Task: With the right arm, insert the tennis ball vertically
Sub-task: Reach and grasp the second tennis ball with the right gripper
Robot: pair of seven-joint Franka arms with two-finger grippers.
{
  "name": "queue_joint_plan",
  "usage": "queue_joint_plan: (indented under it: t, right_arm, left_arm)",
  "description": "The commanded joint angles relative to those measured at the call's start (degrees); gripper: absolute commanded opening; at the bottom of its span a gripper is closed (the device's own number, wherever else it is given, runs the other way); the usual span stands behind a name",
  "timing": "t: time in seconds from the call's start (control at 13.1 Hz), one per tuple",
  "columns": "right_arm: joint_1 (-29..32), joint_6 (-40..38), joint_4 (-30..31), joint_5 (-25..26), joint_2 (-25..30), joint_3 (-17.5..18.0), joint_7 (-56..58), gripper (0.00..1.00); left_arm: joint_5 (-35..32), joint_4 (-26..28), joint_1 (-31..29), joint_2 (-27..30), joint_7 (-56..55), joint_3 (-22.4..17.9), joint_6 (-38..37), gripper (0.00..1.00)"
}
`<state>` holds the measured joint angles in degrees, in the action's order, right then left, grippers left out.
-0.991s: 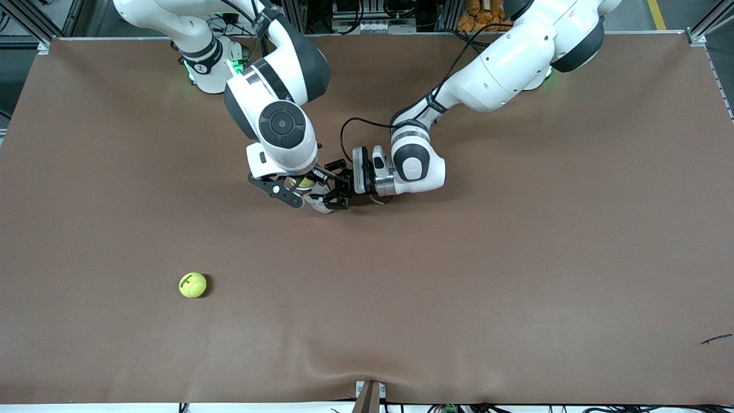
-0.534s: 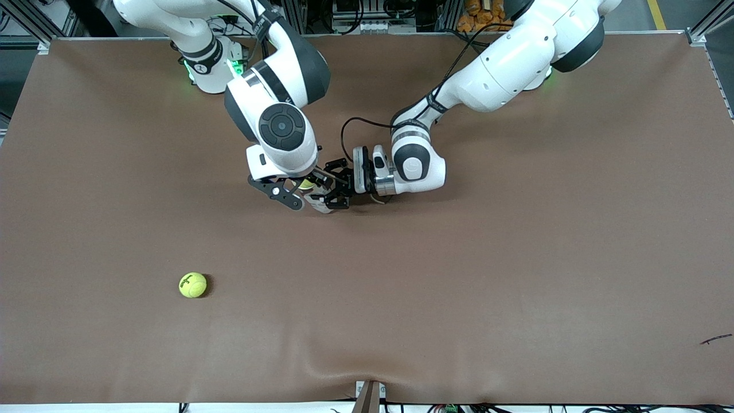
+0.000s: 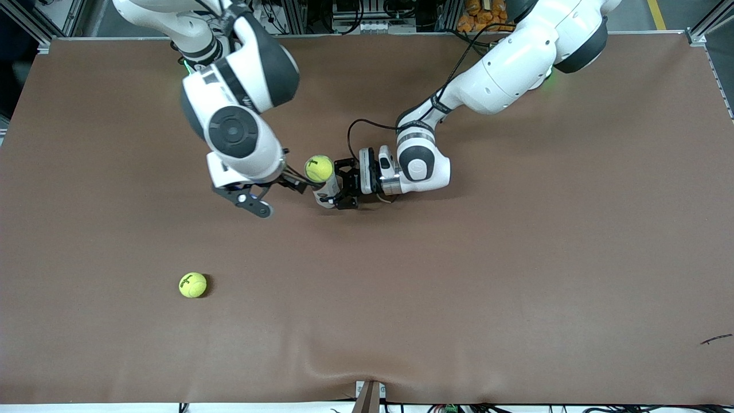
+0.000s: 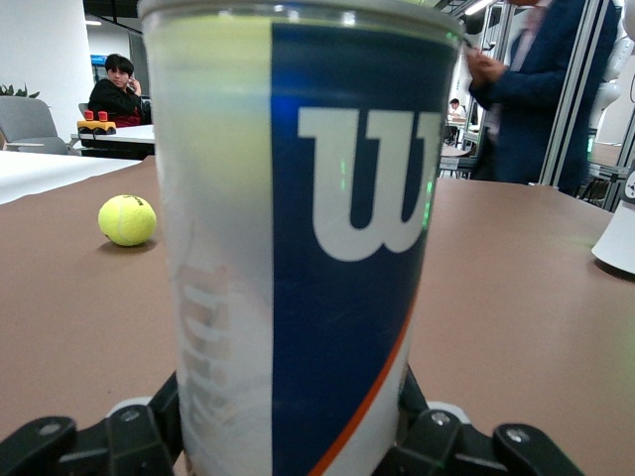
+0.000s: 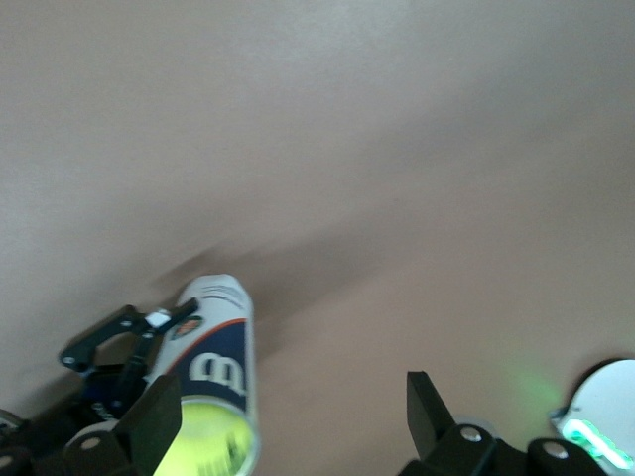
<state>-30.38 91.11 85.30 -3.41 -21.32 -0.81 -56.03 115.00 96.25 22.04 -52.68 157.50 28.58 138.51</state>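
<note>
Brown table cover (image 3: 516, 275) carries an upright ball can (image 3: 327, 192) near its middle, a tennis ball (image 3: 319, 168) sitting in the can's open top. Left gripper (image 3: 343, 192) brackets the can low down; whether it pinches I cannot tell. Right gripper (image 3: 269, 198) hangs spread and empty beside the can. Another ball (image 3: 192, 285) lies nearer the front camera than the can.

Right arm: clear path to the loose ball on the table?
Probably yes. The right end effector is open and empty, beside the can that the left end effector flanks. The loose ball lies nearer the camera, toward the right arm's end, with bare table between.
</note>
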Motion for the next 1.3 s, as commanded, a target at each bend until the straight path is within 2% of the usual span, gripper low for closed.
queue_joint_plan:
  t: [0.0, 0.08, 0.23, 0.38, 0.61, 0.91, 1.22]
  right_arm:
    - [-1.08, -1.28, 0.48, -0.28, 0.40, 1.16, 0.75, 1.00]
    - [-2.48, -1.28, 0.74, -0.02, 0.32, 0.98, 0.66, 1.00]
    - [-1.19, -0.76, 0.74, 1.21, 0.14, 0.37, 1.18, 1.00]
    - [4.25, 0.73, 0.39, 6.29, 0.14, 0.10, 5.02, 1.00]
    - [13.48, 6.17, 0.30, 6.57, -1.08, 0.10, 7.87, 1.00]
    - [18.77, 15.22, 0.30, 6.66, -9.33, 0.10, 9.26, 1.00]
    - [24.30, 23.49, -0.57, 6.84, -15.85, 0.10, 21.46, 1.00]
  left_arm:
    - [2.07, 1.31, -0.94, 0.12, 7.56, 0.86, 0.18, 0.81]
    - [2.07, 1.31, -0.94, 0.12, 7.48, 0.95, 0.18, 0.81]
    - [2.16, 1.31, -0.94, 0.12, 7.48, 1.04, 0.18, 0.81]
    - [2.07, 1.31, -0.94, 0.12, 7.56, 1.04, 0.18, 0.81]
    - [2.16, 1.31, -0.94, 0.04, 7.56, 1.04, 0.09, 0.81]
    - [2.07, 1.31, -0.94, 0.04, 7.56, 1.04, 0.18, 0.81]
    - [2.16, 1.30, -0.94, 0.04, 7.56, 1.04, 0.18, 0.81]
